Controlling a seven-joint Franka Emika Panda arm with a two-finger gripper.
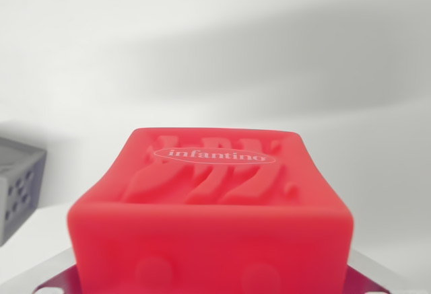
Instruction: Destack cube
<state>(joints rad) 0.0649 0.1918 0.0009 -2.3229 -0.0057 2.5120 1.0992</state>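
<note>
The red cube fills the wrist view's lower centre, embossed top upward, very close to the camera; the pincer's fingers show at the bottom corners, closed on the cube; likely the grasp stage; next, a lift off whatever lies beneath, which is hidden.

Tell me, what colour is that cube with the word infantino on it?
Red: the cube is red all over, with the lettering in white, seen close up in the wrist view.

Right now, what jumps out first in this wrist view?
A big red cube fills the lower middle, very close to the camera, with "infantino" in an oval on its ridged top face. A grey perforated block sits at the left edge. Behind both is a plain white backdrop; parts of the pincer show at the bottom corners.
</note>
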